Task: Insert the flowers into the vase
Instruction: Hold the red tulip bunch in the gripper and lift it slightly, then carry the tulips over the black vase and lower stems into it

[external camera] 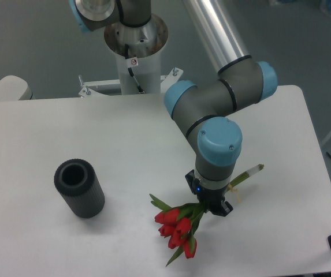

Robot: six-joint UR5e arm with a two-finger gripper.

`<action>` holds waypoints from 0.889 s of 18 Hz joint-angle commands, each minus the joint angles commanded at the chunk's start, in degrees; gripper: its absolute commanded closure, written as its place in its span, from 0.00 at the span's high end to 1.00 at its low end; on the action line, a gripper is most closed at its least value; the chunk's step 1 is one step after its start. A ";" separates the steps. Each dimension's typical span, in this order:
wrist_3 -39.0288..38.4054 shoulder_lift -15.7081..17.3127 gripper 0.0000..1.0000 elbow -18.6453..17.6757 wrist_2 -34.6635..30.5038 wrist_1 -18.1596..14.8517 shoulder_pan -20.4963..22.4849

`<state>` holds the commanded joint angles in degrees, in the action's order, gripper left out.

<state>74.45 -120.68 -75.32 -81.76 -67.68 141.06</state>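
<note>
Nearest the camera lie the red tulip flowers with green leaves [177, 231], low on the white table [67, 150] and a bit right of the middle. The red buds point toward the near edge. The pale green stems run up and to the right, and the cut end pokes out past the arm.

Just behind the buds is the small black two-finger gripper [210, 206] — it points straight down and is closed on the stems, right where the leaves begin.

To the left, well apart from the flowers, stands the dark grey ribbed round vase [79, 188], upright, its round mouth open to the top.

Farther back — the grey arm with light blue caps [217, 109] bends up to its white base post [135, 60].
</note>
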 joint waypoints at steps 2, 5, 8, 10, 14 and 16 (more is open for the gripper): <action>-1.50 0.70 0.13 0.00 3.61 0.00 0.00; -2.64 2.02 0.13 0.00 9.84 0.09 0.09; -5.62 3.87 0.13 -0.44 15.56 0.09 0.18; -8.00 5.10 0.12 -1.05 19.25 0.17 -0.09; -10.02 7.21 0.13 -3.07 26.89 0.70 -0.70; -10.29 7.91 0.13 -3.69 32.33 0.88 -0.88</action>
<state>64.16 -112.77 -79.01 -49.42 -66.80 140.19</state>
